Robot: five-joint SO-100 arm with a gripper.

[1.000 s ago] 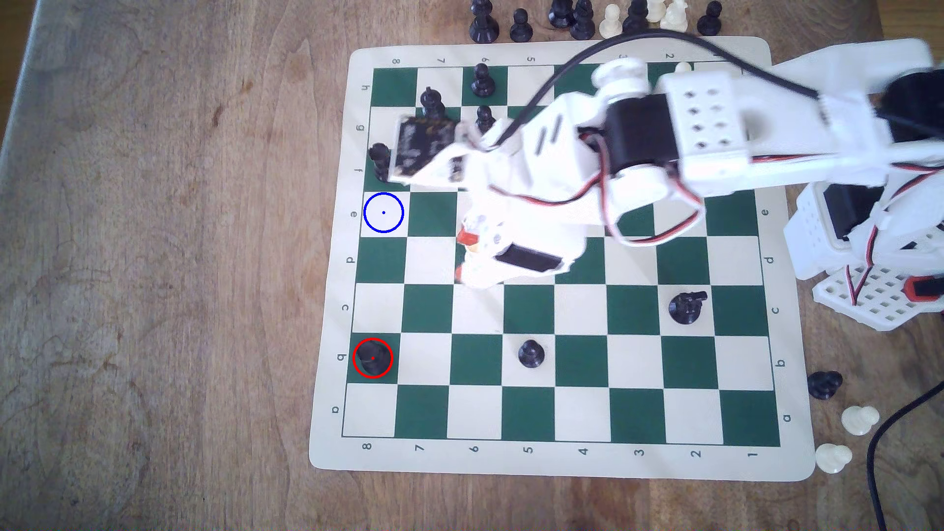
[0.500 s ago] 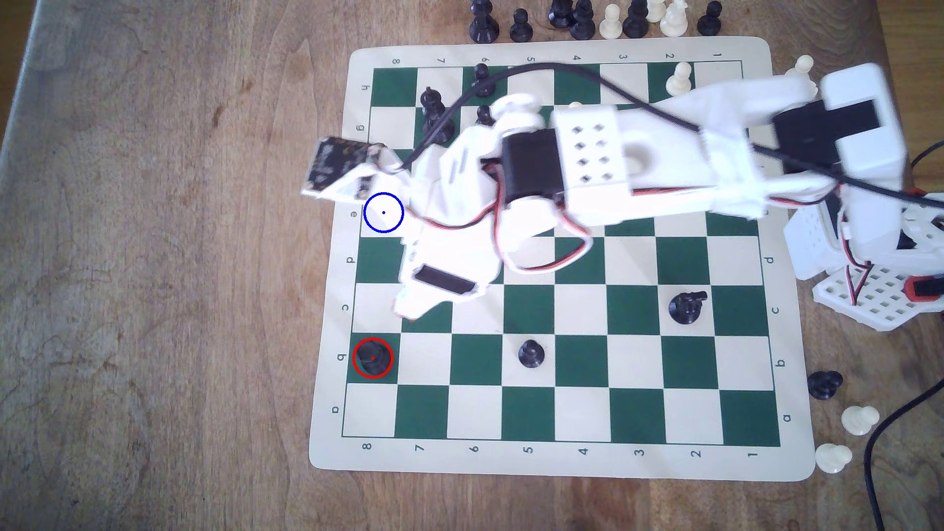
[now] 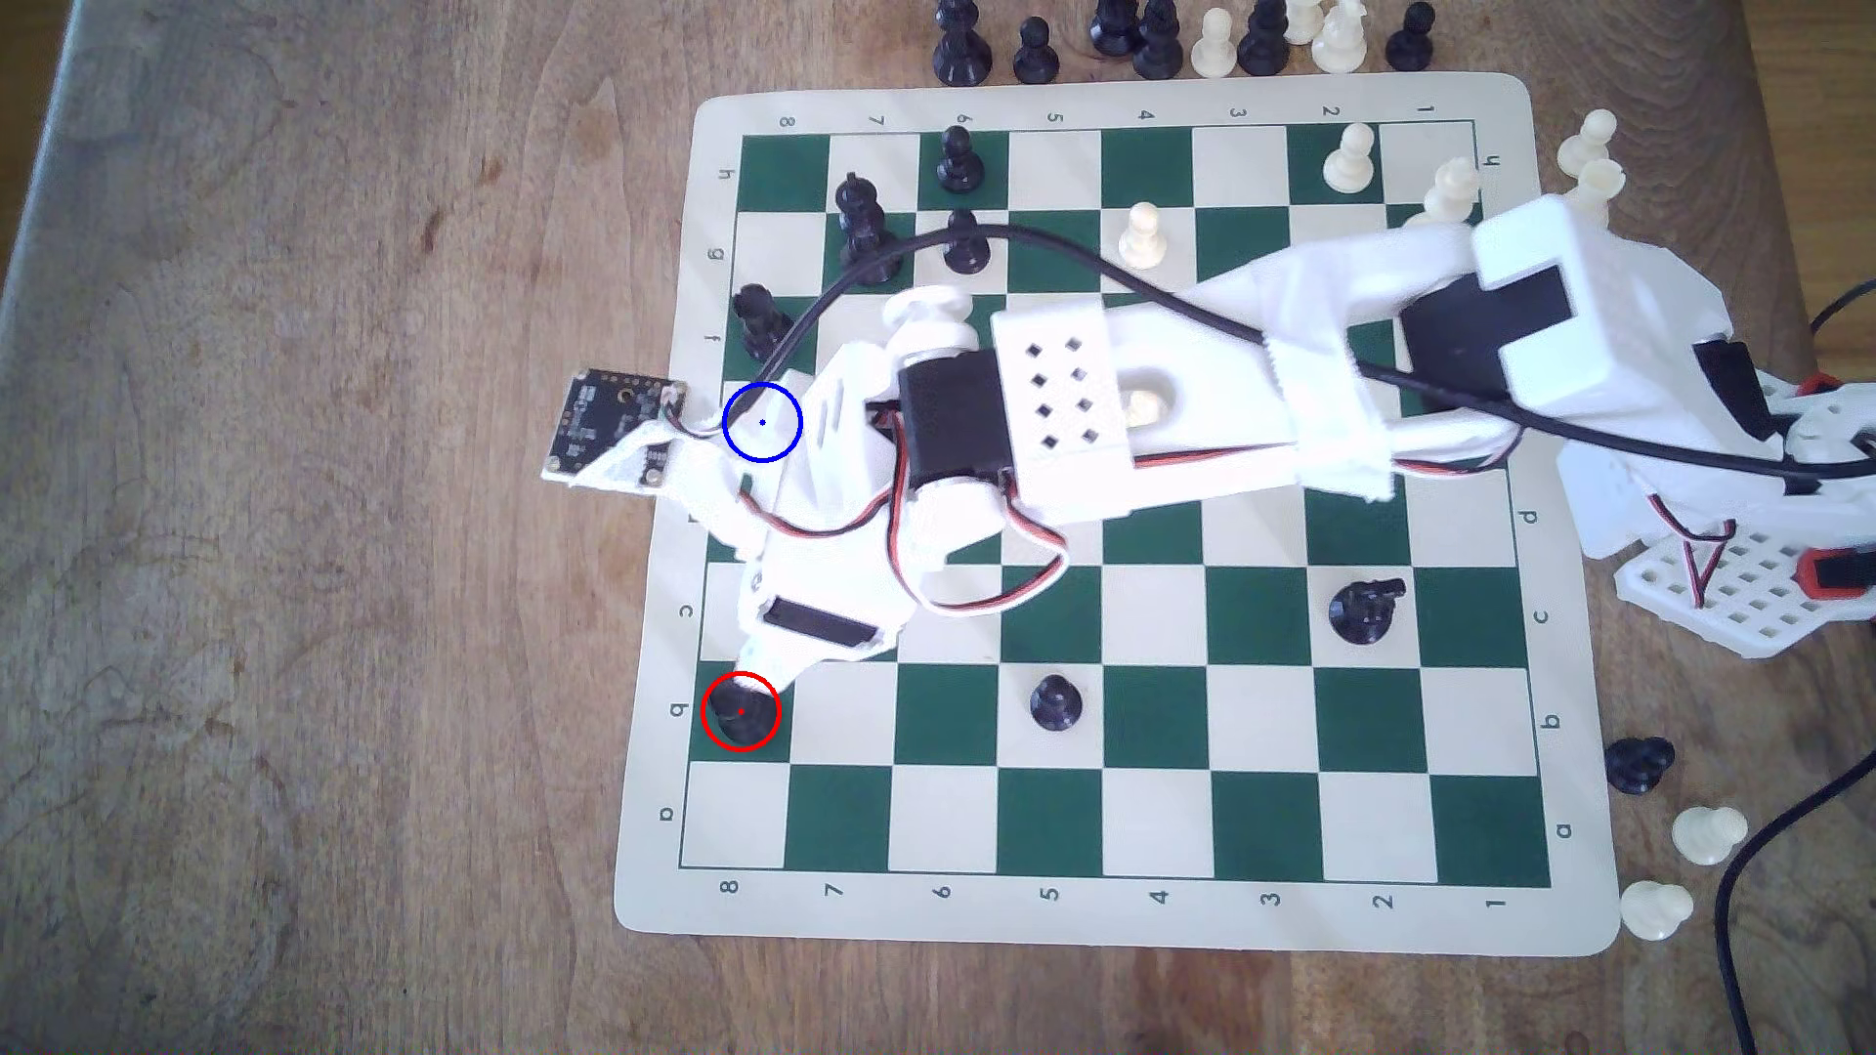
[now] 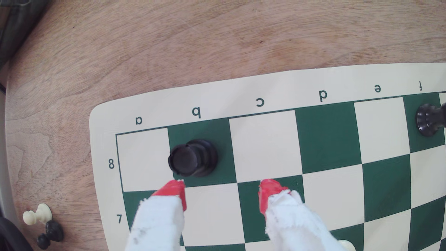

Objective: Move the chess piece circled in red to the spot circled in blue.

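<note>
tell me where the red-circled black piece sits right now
The black piece stands on green square b8, near the board's lower corner on the exterior view's left.

The claw point(image 4: 222, 193) has come down over the board — now beside the rook point(image 3: 739, 710).

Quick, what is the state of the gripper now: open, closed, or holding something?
Gripper: open, holding nothing; its red fingertips stand apart, just short of the black rook.

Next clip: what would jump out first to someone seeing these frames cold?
The white arm stretched across the chessboard, its open gripper with red fingertips just short of the black rook ringed in red on b8. Then the blue circle at e8, partly overlapped by the arm.
</note>
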